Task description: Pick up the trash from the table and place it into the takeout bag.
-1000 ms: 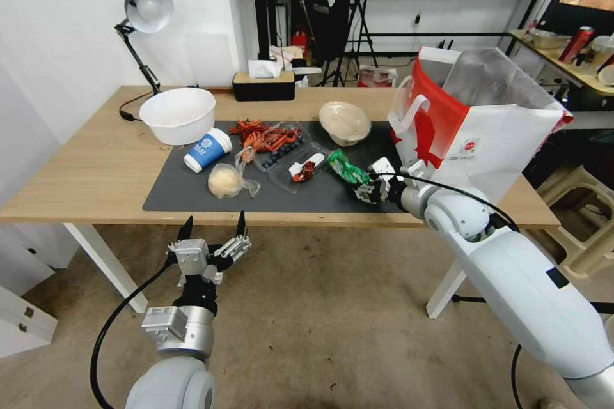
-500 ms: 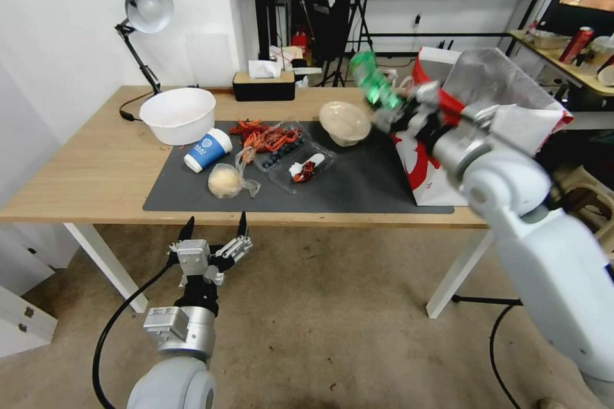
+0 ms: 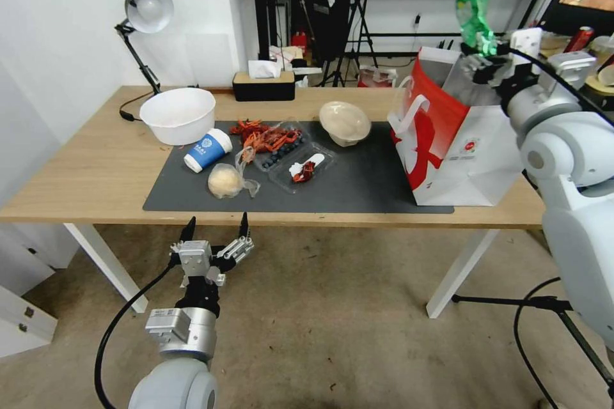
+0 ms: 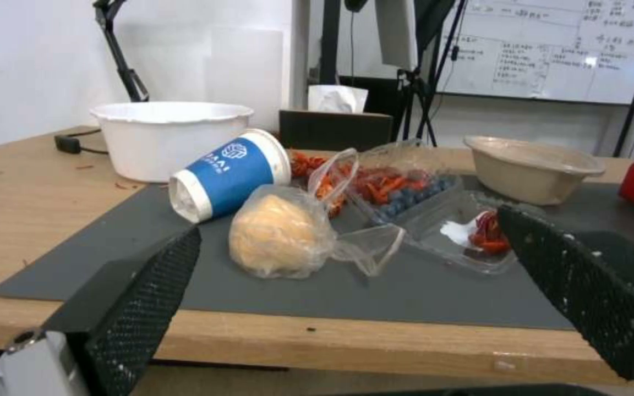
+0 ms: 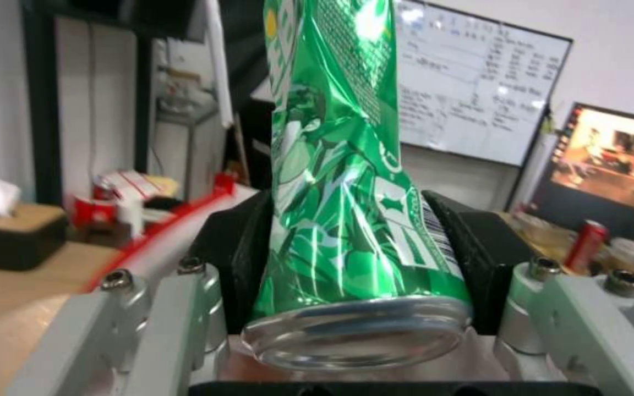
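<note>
My right gripper (image 3: 484, 56) is shut on the crushed green can (image 3: 474, 11), holding it upright just above the open top of the white-and-red takeout bag (image 3: 460, 140) at the table's right end. Up close, the can (image 5: 346, 181) sits pinched between the black pads (image 5: 238, 247). On the dark mat (image 3: 364, 185) lie a blue-and-white paper cup (image 3: 206, 149), a bun in a clear bag (image 3: 225, 181), red crayfish shells (image 3: 265, 134), clear trays (image 3: 307, 167) and a beige bowl (image 3: 345, 121). My left gripper (image 3: 214, 229) is held open in front of the table's front edge (image 3: 83, 204), a little above table-top height, facing the bun (image 4: 280, 236).
A white bowl (image 3: 178, 115), a desk lamp (image 3: 144, 9) and a tissue box (image 3: 263, 84) stand along the table's back left. Tripods and shelving crowd the room behind. A second desk (image 3: 575, 70) is at the far right.
My right arm has lifted the green can off the mat and swung it up and to the right, over the bag's opening. The left arm has stayed put.
</note>
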### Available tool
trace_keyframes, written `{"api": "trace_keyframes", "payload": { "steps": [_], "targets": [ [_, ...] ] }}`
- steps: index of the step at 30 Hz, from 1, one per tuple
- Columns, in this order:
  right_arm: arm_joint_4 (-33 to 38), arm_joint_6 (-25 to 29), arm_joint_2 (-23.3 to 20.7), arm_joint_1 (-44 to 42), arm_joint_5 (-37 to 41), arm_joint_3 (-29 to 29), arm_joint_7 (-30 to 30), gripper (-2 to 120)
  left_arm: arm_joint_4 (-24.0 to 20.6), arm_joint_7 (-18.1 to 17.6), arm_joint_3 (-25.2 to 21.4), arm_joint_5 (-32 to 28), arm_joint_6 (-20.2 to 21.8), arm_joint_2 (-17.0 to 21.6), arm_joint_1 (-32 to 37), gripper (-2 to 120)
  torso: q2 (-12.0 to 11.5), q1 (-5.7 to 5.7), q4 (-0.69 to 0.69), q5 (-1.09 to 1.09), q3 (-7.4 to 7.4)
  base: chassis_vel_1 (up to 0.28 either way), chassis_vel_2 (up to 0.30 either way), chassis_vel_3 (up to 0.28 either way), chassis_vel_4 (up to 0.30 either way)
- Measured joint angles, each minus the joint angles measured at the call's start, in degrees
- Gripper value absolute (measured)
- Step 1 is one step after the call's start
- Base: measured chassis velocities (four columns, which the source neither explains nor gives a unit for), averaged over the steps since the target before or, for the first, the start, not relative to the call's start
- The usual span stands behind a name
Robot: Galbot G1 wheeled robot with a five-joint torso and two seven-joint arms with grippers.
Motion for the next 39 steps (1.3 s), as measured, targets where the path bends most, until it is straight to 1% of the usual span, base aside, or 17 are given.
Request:
{"api": "trace_keyframes", "payload": {
  "steps": [3,9,10,12,13,16,17,18,19,21,23,26,29,30,33,34,39],
  "targets": [
    [-0.21,-0.32,-0.07,-0.73,-0.94,0.72,-0.36,52,-0.05,0.01,0.02,0.13,-0.08,0.00,0.09,100,0.00,0.00,0.00,0.00,0.00,0.000,0.000,0.000,0.000],
    [-0.72,-0.27,-0.16,-1.72,-3.02,1.67,-0.81,78,-0.24,0.10,0.05,0.55,-0.42,0.00,0.31,100,0.00,0.00,0.00,0.00,0.00,0.000,0.000,0.000,0.000],
    [-0.72,-0.27,-0.16,-1.72,-3.02,1.67,-0.81,78,-0.24,0.10,0.05,0.55,-0.42,0.00,0.31,100,0.00,0.00,0.00,0.00,0.00,0.000,0.000,0.000,0.000],
    [-0.75,1.72,-0.28,-1.73,-1.44,1.68,-0.54,90,-0.27,0.15,0.09,0.66,-0.57,0.00,0.41,100,0.00,0.00,0.00,0.00,0.00,0.000,0.000,0.000,0.000],
    [-0.75,1.72,-0.28,-1.73,-1.44,1.68,-0.54,90,-0.27,0.15,0.09,0.66,-0.57,0.00,0.41,100,0.00,0.00,0.00,0.00,0.00,0.000,0.000,0.000,0.000],
    [-0.58,10.86,-0.42,-1.88,6.60,1.47,-1.67,99,-0.31,0.17,0.13,0.69,-0.69,0.00,0.50,100,0.00,0.00,0.01,-0.01,0.00,0.000,0.000,0.000,0.000],
    [-0.58,10.86,-0.42,-1.88,6.60,1.47,-1.67,99,-0.31,0.17,0.13,0.69,-0.69,0.00,0.50,100,0.00,0.00,0.01,-0.01,0.00,0.000,0.000,0.000,0.000],
    [0.13,17.02,-0.55,-2.47,11.84,1.29,-4.65,100,-0.35,0.18,0.13,0.70,-0.72,0.00,0.52,100,0.00,0.00,0.01,-0.01,0.00,0.000,0.000,0.000,0.000],
    [1.00,20.66,-0.65,-3.02,14.95,1.00,-6.45,100,-0.37,0.18,0.12,0.69,-0.75,0.00,0.53,100,0.00,0.00,0.01,-0.02,0.00,0.000,0.000,0.000,0.000],
    [3.52,24.90,-0.59,-4.85,18.74,0.24,-8.60,100,-0.38,0.19,0.11,0.70,-0.78,0.00,0.54,100,0.00,0.00,0.01,-0.02,0.00,0.000,0.000,0.000,0.000],
    [4.71,25.73,-0.51,-6.08,19.02,-0.08,-8.93,100,-0.39,0.20,0.10,0.70,-0.79,0.00,0.54,100,0.00,0.00,0.02,-0.03,0.00,0.000,0.000,0.000,0.000],
    [8.17,26.43,-0.30,-10.46,17.04,-1.04,-9.07,100,-0.40,0.20,0.11,0.70,-0.79,-0.01,0.55,100,0.00,0.00,0.01,-0.01,0.00,0.000,0.000,0.000,0.000],
    [12.93,26.57,1.19,-18.94,8.00,-1.99,-8.80,100,-0.43,0.21,0.13,0.70,-0.82,-0.01,0.55,100,0.00,0.00,0.00,-0.01,-0.01,0.000,0.000,0.000,0.000],
    [12.93,26.57,1.19,-18.94,8.00,-1.99,-8.80,100,-0.43,0.21,0.13,0.70,-0.82,-0.01,0.55,100,0.00,0.00,0.00,-0.01,-0.01,0.000,0.000,0.000,0.000],
    [16.39,27.39,4.87,-26.02,-2.38,-2.06,-8.21,100,-0.43,0.21,0.05,0.68,-0.87,0.00,0.52,100,0.00,0.00,0.02,-0.01,0.00,0.000,0.000,0.000,0.000],
    [16.39,27.39,4.87,-26.02,-2.38,-2.06,-8.21,100,-0.43,0.21,0.05,0.68,-0.87,0.00,0.52,100,0.00,0.00,0.02,-0.01,0.00,0.000,0.000,0.000,0.000],
    [20.57,28.43,9.03,-35.99,-10.51,-2.03,-6.10,100,-0.42,0.20,0.01,0.66,-0.91,0.01,0.48,100,0.01,0.00,-0.01,-0.02,-0.01,0.000,0.000,0.000,0.000]
  ]
}}
